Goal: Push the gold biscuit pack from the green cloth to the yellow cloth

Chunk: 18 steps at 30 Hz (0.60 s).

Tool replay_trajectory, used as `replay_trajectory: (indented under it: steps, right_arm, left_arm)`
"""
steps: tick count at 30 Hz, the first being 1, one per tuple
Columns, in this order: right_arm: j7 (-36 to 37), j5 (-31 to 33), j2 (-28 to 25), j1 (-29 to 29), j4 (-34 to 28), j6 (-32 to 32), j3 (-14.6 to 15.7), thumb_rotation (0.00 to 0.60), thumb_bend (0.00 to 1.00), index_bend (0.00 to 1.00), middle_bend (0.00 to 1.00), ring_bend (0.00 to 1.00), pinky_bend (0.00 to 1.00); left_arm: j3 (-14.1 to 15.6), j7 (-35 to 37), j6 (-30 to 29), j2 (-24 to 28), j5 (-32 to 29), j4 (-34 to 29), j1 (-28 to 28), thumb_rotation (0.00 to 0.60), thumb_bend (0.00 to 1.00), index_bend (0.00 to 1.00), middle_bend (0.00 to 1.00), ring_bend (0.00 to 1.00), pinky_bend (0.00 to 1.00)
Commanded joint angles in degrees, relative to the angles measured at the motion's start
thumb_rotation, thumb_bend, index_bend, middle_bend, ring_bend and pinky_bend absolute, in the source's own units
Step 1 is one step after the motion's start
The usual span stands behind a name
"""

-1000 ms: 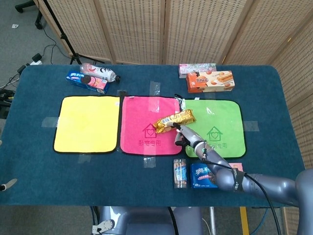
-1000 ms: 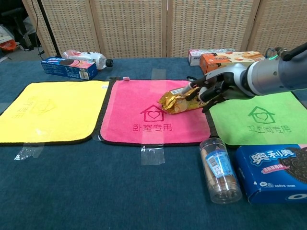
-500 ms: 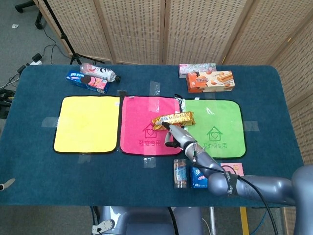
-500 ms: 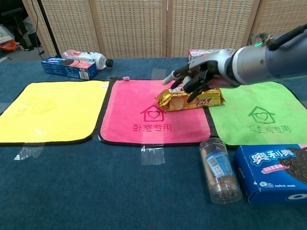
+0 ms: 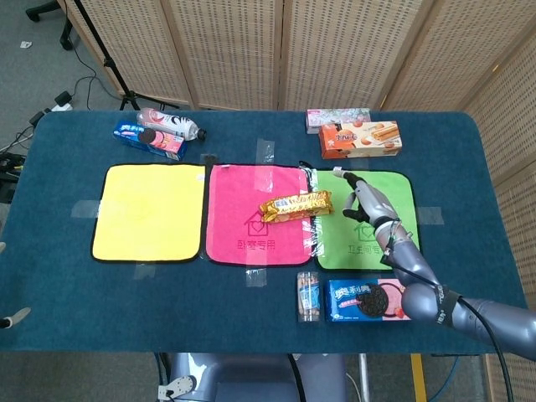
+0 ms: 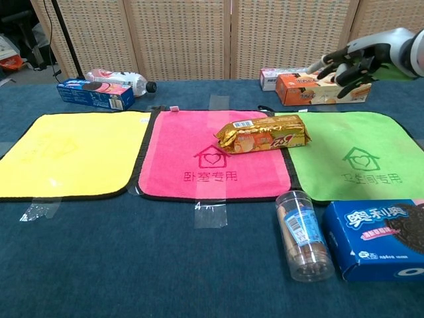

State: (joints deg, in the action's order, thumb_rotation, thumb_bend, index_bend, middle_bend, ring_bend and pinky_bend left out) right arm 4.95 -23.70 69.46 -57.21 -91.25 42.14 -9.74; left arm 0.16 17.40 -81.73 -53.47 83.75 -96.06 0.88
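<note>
The gold biscuit pack [image 5: 295, 205] lies left of the right hand [image 5: 366, 199], long axis running left-right. The hand hangs released, fingers spread, touching nothing.

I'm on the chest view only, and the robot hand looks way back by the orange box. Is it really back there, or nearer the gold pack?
Observer: In the head view the right robot hand hangs over the left part of the green cloth, just right of the gold biscuit pack and not touching it.
Operator: How much of the pack is off the green?
Observer: From above, most of it lies on the pink cloth. Only its right end overlaps the green cloth's left edge.
Operator: My view cuts off the yellow cloth. Where does it end?
Observer: The left edge of the yellow cloth stops short of the table edge, with a tape strip on it.
</note>
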Motion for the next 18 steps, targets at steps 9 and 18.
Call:
replay_trajectory:
  steps: [9, 18]
  right_arm:
    - [2.15, 1.97, 11.33, 1.98, 16.79, -9.54, 0.88, 0.600, 1.00, 0.11, 0.09, 0.00, 0.17]
    - [0.81, 2.57, 12.91, 0.04, 13.21, -9.27, -1.61, 0.600, 1.00, 0.11, 0.09, 0.00, 0.17]
  left_arm:
    - [-0.37, 0.25, 1.44, 0.13, -1.22, -0.01, 0.64, 0.600, 0.06, 0.00, 0.00, 0.00, 0.00]
    - [-0.45, 0.89, 1.94, 0.24, -1.53, 0.14, 0.82, 0.600, 0.06, 0.00, 0.00, 0.00, 0.00]
